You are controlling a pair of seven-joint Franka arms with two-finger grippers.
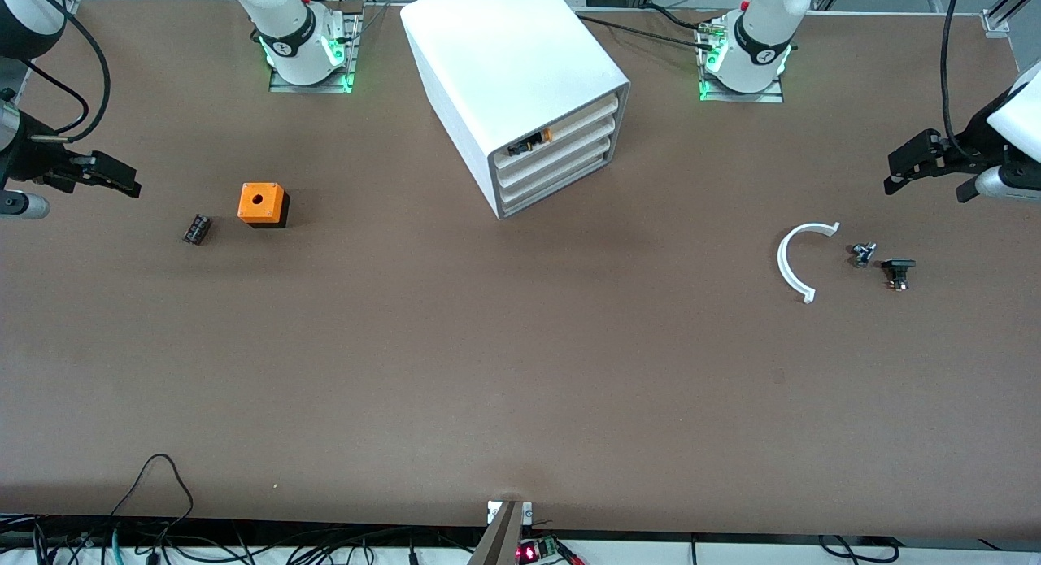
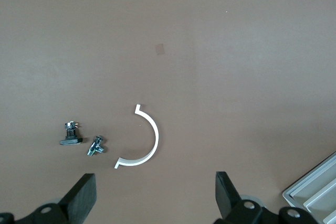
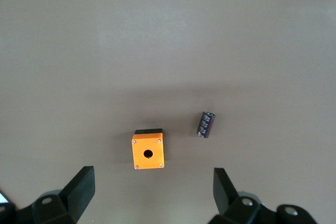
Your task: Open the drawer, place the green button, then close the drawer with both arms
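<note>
Brown matte table [image 1: 520,370] fills nearly whole front view; surface plain, evenly lit, soft shadows only; faint pale scuff marks here and there; metal base plates [image 1: 313,81] bolted along far edge, green light glowing on them; black cables [image 1: 154,484] looping over near edge; small board with red light [image 1: 529,551] at middle of near edge; aluminium framing [image 1: 996,20] at far corner.
</note>
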